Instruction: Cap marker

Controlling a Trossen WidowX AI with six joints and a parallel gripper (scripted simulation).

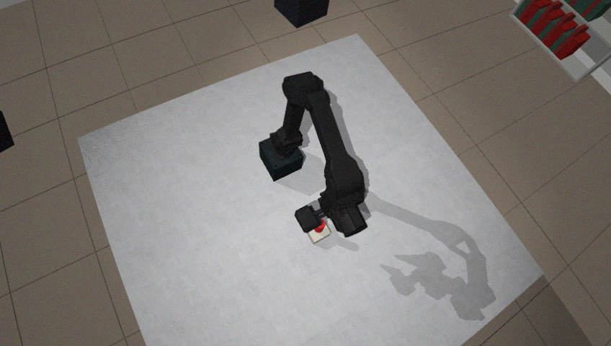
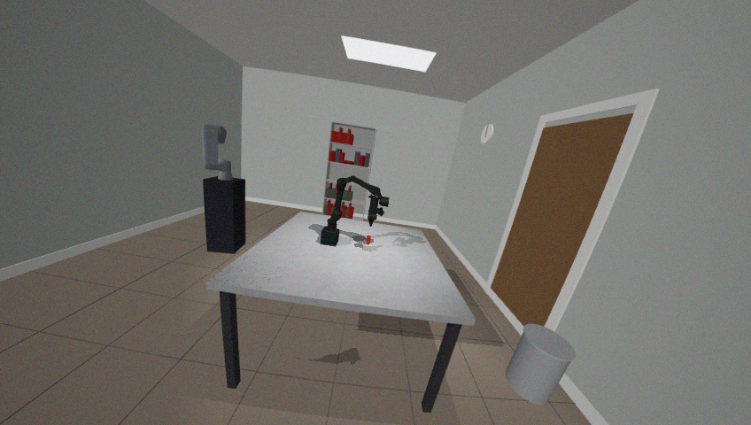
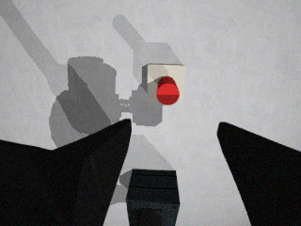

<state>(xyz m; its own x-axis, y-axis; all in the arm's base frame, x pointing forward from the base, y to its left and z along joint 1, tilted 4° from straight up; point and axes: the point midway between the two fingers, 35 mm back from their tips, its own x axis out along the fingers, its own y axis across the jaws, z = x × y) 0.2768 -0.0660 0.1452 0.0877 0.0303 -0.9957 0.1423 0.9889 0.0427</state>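
Observation:
The cream holder block (image 1: 319, 237) (image 2: 367, 248) (image 3: 180, 72) stands on the table. The red cap (image 1: 320, 225) (image 2: 367, 239) (image 3: 167, 94) stands upright over the block, on the marker, whose body is hidden beneath it. No loose cap shows on the table. How far down the cap sits cannot be told. My gripper (image 2: 370, 224) (image 3: 175, 126) is open, with nothing between its fingers. It hangs above the cap, apart from it, and in the wrist view the cap shows beyond the fingertips. In the top view the fingertips are hidden by the arm.
The arm's dark base (image 1: 280, 161) (image 2: 329, 236) (image 3: 152, 188) stands on the grey-white table (image 1: 192, 214) (image 2: 336, 279). The arm's shadows fall around the block and to its right. A shelf (image 2: 350, 171), a bin (image 2: 539, 363) and a black pedestal (image 2: 225, 215) stand off the table.

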